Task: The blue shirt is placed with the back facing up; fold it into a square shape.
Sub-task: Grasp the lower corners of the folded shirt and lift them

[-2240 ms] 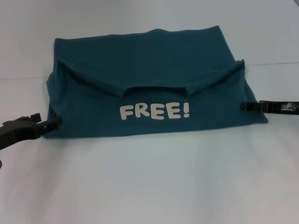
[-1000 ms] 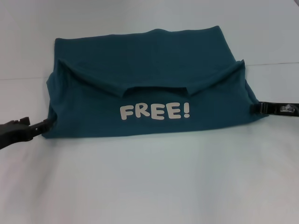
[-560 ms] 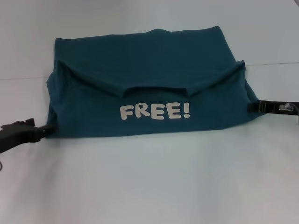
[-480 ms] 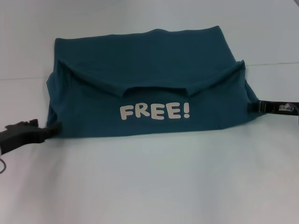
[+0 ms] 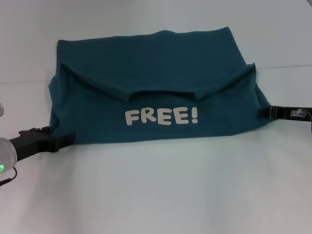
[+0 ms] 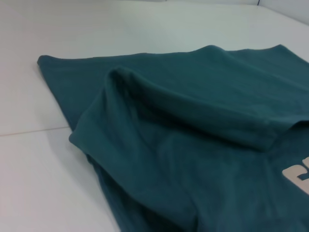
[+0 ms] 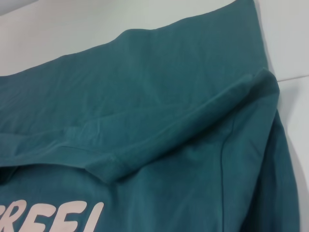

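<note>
Crosswise on the surface (image 5: pixel 156 195), the shirt (image 5: pixel 156 83) is lying long axis side to side between the end effectors, left end effector (image 5: pixel 68 140) touching its near-left corner, right end effector (image 5: pixel 262 112) at its right edge; whether either is pinching cloth, I cannot tell.

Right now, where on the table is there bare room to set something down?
The white table is bare in front of the folded teal-blue fabric shirt, and beyond its far edge. It is crowded at the shirt's sides: the left gripper touches the near-left corner, the right gripper the right edge.
</note>
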Action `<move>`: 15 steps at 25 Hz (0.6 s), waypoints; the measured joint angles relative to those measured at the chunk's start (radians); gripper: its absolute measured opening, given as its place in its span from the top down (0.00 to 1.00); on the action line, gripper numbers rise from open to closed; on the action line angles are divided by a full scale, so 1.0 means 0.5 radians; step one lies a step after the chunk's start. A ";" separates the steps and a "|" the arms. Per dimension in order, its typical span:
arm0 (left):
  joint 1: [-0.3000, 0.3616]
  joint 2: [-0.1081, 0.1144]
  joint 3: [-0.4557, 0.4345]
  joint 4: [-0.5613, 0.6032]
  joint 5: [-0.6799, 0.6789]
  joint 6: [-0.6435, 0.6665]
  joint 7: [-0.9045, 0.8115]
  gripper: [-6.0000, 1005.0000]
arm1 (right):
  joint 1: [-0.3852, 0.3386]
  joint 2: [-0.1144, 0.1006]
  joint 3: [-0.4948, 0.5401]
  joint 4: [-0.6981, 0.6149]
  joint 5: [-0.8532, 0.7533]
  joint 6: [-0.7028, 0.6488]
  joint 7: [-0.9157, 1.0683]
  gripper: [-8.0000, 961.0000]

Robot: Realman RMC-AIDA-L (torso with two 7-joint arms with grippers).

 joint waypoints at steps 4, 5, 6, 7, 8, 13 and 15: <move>-0.001 -0.003 0.014 -0.007 0.007 -0.018 0.000 0.22 | 0.000 0.000 0.000 0.000 0.000 0.002 0.000 0.95; -0.002 -0.003 0.018 -0.008 0.009 -0.017 0.000 0.22 | 0.000 0.000 0.000 0.000 0.000 0.004 0.000 0.95; -0.002 -0.003 0.021 -0.009 0.010 -0.015 0.000 0.22 | 0.000 0.000 0.000 0.000 0.000 0.005 0.000 0.95; -0.002 -0.003 0.023 -0.009 0.019 -0.012 0.000 0.22 | 0.000 0.000 0.000 0.000 0.000 0.006 0.000 0.95; -0.002 -0.003 0.024 -0.009 0.032 -0.008 -0.003 0.23 | 0.000 0.000 0.000 0.000 0.000 0.007 0.000 0.95; -0.012 -0.005 0.026 -0.008 0.108 -0.005 -0.016 0.24 | 0.000 0.002 0.000 0.000 0.000 0.011 0.000 0.95; -0.012 -0.006 0.026 -0.008 0.112 -0.005 -0.017 0.24 | 0.000 0.003 0.000 0.000 0.000 0.012 -0.002 0.95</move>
